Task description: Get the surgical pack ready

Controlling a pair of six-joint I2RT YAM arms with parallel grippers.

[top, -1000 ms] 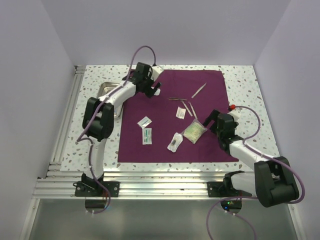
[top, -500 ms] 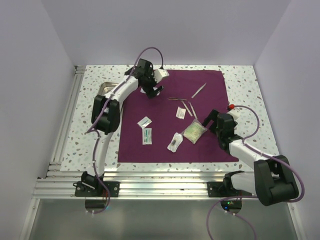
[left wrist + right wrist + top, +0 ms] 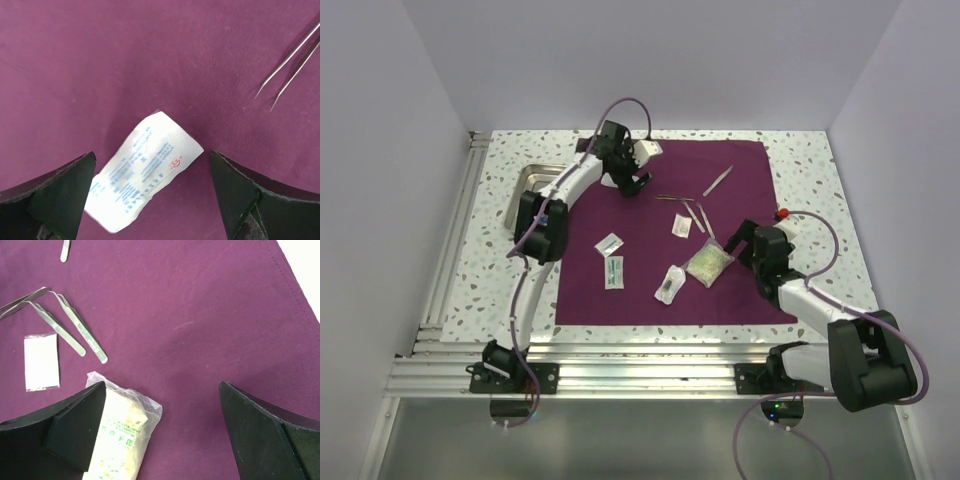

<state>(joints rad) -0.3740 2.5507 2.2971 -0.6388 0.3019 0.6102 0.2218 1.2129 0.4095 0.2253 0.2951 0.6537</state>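
Over sachet, left claw gaping, seemingly empty

White shells with bulky black joints on left arm and right arm. Thin purple cables looping off each, black base plates at the bottom. Dark matte wedge-shaped fingers.

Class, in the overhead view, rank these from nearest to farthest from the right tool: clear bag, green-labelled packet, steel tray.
1. Clear bag, just left of the right tool.
2. Green-labelled packet, left of centre.
3. Steel tray, far left.
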